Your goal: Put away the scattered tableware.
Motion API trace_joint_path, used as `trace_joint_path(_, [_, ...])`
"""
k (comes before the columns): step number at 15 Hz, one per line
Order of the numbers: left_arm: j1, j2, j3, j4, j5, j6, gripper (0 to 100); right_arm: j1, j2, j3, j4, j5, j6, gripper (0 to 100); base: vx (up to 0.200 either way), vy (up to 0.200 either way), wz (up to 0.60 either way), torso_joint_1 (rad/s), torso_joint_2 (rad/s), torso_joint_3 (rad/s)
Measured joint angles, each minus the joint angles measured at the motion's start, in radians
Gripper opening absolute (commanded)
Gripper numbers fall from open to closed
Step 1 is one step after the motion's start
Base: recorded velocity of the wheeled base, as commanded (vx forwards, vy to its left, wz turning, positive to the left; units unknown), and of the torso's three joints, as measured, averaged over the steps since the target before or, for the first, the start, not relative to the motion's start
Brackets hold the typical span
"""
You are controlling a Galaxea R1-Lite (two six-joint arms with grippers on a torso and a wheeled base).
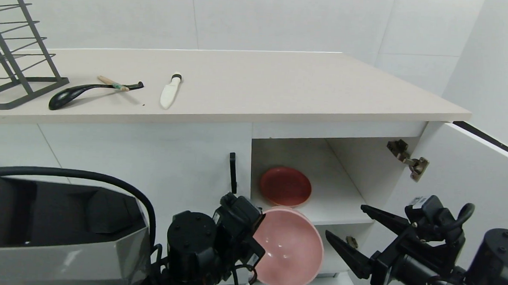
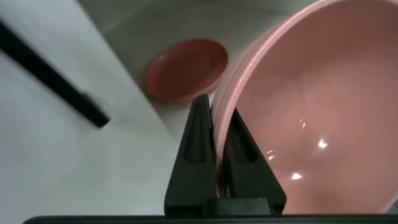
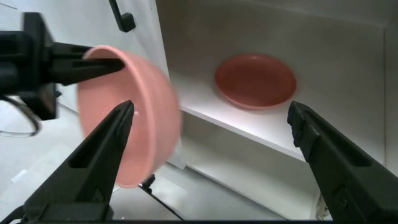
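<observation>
My left gripper (image 2: 215, 121) is pinched tight on the rim of the pink bowl (image 1: 290, 247), one finger inside the wall and one outside. It holds the bowl in the air, tipped on its side so that I look into its glossy hollow from the head camera. The bowl hangs just in front of the open cabinet, near the front edge of the shelf (image 1: 341, 204), and touches nothing but the fingers. On that shelf, towards its left side, a red plate (image 1: 285, 186) lies flat; from the right wrist camera I see it set apart from the bowl. My right gripper (image 1: 345, 219) is to the right of the bowl, its two fingers spread wide with nothing between them, pointing towards the cabinet opening and not touching the bowl. The cabinet door (image 1: 471, 169) stands swung open on the right, with a metal hinge (image 1: 407, 160) at its inner edge. The neighbouring door on the left is closed and carries a black handle (image 1: 232, 172). Up on the counter (image 1: 282, 88), a black spoon (image 1: 67, 96) lies near a dark wire rack (image 1: 13, 55). A wooden stick (image 1: 111, 83) lies crossed over the spoon's handle, and a white knife (image 1: 169, 94) lies just to the right of both.
</observation>
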Motion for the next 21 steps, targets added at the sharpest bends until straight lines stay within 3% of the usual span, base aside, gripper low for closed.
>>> trace_joint_path(4, [-0.005,0.05,-0.143,-0.001,0.087,0.008,0,-0.006,0.044,-0.002,0.0,0.0,0.001,100,0.0,0.0,0.0,0.0,0.0,0.0])
trace_joint_path(8, [-0.028,0.089,-0.258,-0.001,0.136,0.007,0,-0.059,0.115,-0.028,0.0,0.0,0.002,100,0.0,0.0,0.0,0.0,0.0,0.0])
trace_joint_path(13, [-0.037,0.141,-0.356,-0.001,0.139,0.001,0,-0.118,0.205,-0.137,0.0,0.0,0.003,100,0.0,0.0,0.0,0.0,0.0,0.0])
trace_joint_path(21, [-0.028,0.151,-0.368,-0.001,0.134,0.0,0,-0.158,0.227,-0.166,0.0,-0.001,0.007,100,0.0,0.0,0.0,0.0,0.0,0.0])
